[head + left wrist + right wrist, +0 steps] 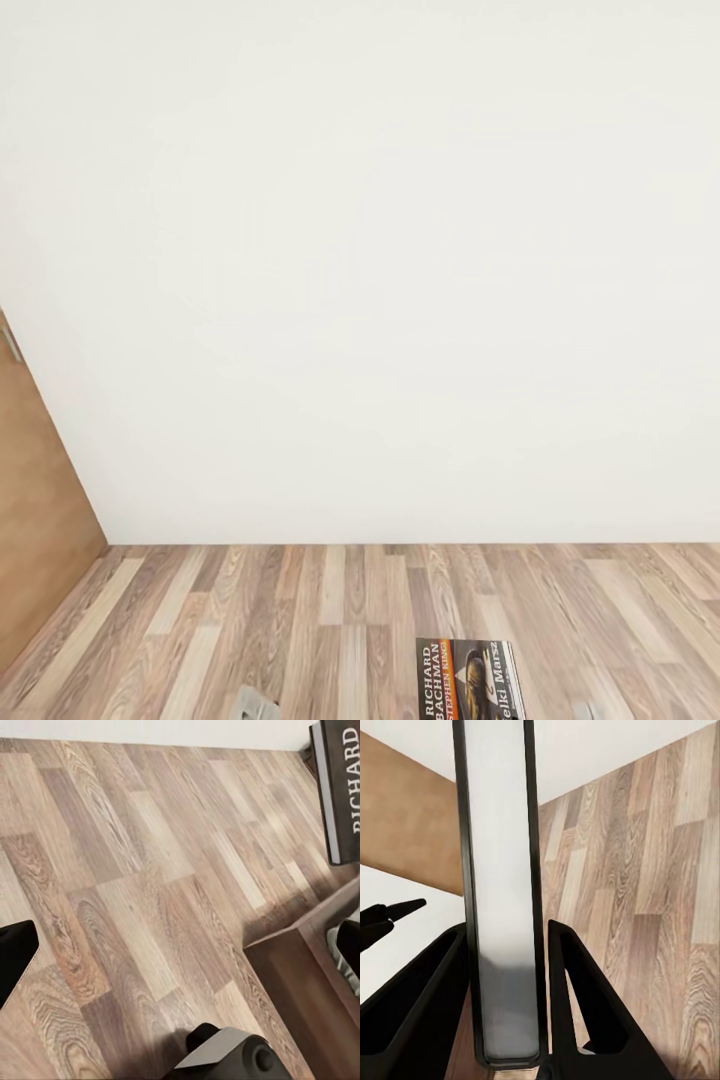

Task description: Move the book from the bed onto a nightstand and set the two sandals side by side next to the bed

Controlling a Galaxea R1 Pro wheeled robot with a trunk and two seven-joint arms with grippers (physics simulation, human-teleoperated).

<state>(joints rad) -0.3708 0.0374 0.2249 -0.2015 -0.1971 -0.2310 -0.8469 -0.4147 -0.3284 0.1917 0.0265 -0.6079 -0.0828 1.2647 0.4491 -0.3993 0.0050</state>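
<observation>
The right arm's black two-fingered tool (506,1020) is clamped on the one thick hardcover book with a dark cover (499,892): in the right wrist view its black fingers (424,1005) press both flat faces while the pale page edge runs straight out between them. In the head view that book (468,680) sits at the near edge, right of centre, held off the light wood-plank floor (330,620); its cover reads "RICHARD BACHMAN" in white, with smaller lettering on an orange band that is too fine to read surely, and a picture beside it. The left wrist view catches the book (341,791) again with the word "RICHARD" legible, plus a dark brown wooden corner (300,982) low beside the floor, which may be the bed frame. The left arm's tool shows only as dark tips at that view's edges, set well apart, so it stands wide and holds nothing. A plain white wall (380,260) rises on the far side, and a tan wooden panel (40,520) stands at the left.
</observation>
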